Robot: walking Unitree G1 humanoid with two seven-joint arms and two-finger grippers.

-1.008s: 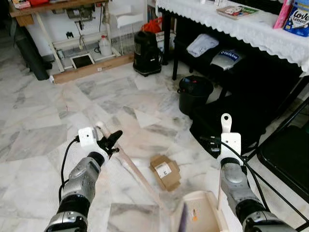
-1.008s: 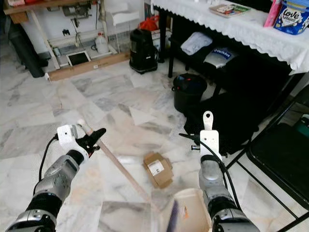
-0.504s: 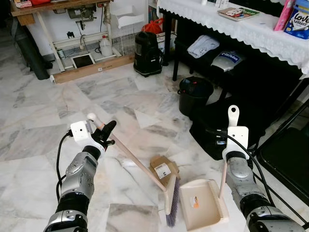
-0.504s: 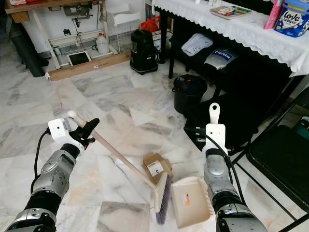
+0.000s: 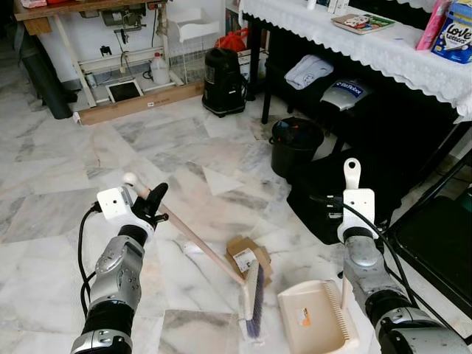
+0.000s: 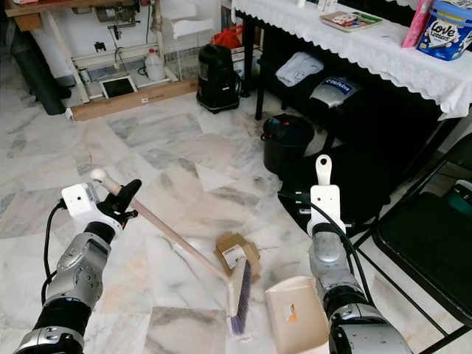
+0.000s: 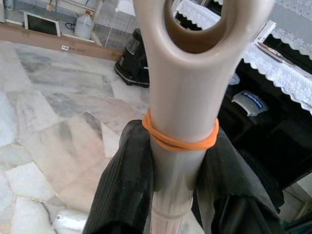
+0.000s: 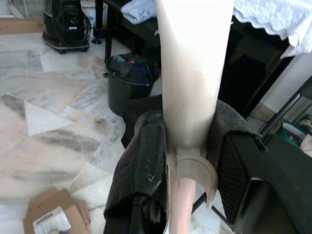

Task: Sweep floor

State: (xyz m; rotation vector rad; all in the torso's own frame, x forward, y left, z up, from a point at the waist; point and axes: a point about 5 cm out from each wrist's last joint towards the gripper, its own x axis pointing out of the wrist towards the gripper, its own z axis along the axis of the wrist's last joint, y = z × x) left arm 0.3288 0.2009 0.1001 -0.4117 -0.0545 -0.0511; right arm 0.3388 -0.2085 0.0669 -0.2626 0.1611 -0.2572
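Observation:
My left gripper point(image 7: 178, 161) is shut on the top of a pale broom handle point(image 5: 192, 237), just under its orange rubber band. The handle slants down to the brush head point(image 5: 253, 304), which rests on the marble floor against a small flattened cardboard box point(image 5: 242, 252). My right gripper point(image 8: 187, 141) is shut on the upright handle of a cream dustpan point(image 5: 313, 318). The pan lies flat on the floor just right of the brush.
A black bucket point(image 5: 297, 144) and a black bag point(image 5: 324, 195) sit ahead on the right under a table with a white lace cloth point(image 5: 354, 37). A black chair point(image 5: 439, 236) stands at far right. A black appliance point(image 5: 223, 80) and a wooden plank point(image 5: 140, 103) lie farther back.
My left gripper has swung the broom's top to the left and up. The brush head and dustpan, at the picture's lower edge a second ago, now lie in fuller view beside the box.

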